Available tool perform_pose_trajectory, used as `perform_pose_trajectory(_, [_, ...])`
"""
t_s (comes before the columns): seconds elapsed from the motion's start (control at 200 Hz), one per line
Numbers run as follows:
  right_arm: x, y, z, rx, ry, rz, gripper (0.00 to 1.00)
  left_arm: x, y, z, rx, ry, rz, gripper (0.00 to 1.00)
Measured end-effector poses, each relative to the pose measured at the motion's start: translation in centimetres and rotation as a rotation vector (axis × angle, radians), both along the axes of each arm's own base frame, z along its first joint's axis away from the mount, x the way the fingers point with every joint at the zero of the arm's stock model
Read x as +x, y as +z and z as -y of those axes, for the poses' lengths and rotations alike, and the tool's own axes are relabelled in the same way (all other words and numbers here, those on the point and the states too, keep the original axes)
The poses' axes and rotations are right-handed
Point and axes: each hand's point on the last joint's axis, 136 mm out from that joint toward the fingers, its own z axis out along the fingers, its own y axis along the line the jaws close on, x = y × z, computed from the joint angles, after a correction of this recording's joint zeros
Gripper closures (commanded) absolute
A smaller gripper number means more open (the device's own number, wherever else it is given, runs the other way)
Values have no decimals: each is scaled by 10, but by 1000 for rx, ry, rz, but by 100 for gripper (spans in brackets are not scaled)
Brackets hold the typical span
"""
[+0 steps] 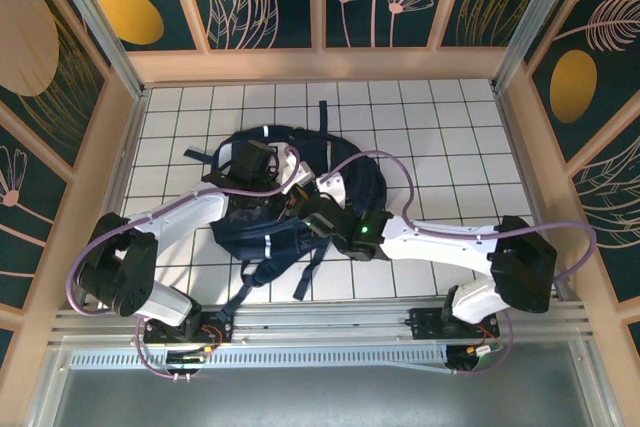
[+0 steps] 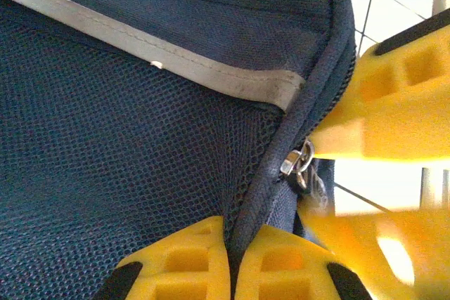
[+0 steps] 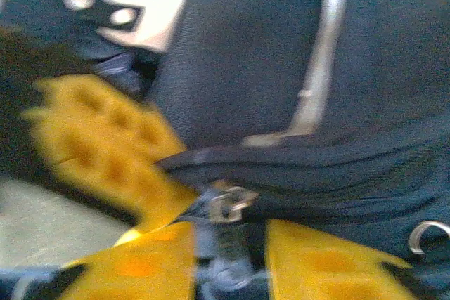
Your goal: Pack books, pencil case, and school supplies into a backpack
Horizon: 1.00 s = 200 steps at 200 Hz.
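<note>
The dark navy backpack lies in the middle of the white tiled floor with its black straps spread out. My left gripper is on its upper part. In the left wrist view the left gripper is shut on the backpack's zipper edge, just below the metal zipper slider. My right gripper meets it from the right. In the blurred right wrist view the right gripper is closing its yellow fingers on the zipper pull. The books, pencil case and school supplies are hidden.
Wooden walls with floral panels enclose the tiled floor on three sides. A metal rail with both arm bases runs along the near edge. Purple cables loop over the arms. The right gripper's yellow finger crowds the left wrist view.
</note>
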Motion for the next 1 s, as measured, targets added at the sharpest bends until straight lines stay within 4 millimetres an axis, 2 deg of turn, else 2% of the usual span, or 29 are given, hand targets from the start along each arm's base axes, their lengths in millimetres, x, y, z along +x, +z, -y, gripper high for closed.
perform_pose_trajectory(0.1, [1, 2, 1, -7, -22, 4, 100, 1, 1, 1, -4, 1, 9, 100])
perform_pose_trajectory(0.49, [-6, 27, 11, 84, 78, -60, 100, -3, 26, -5, -29, -59, 183, 100])
perform_pose_trajectory(0.776, [-2, 22, 16, 136, 267, -166, 100, -2, 21, -10, 13, -103, 248, 100])
perform_pose_trajectory(1.001, [11, 9, 46, 198, 336, -269, 100, -5, 8, -22, 80, -218, 430, 100])
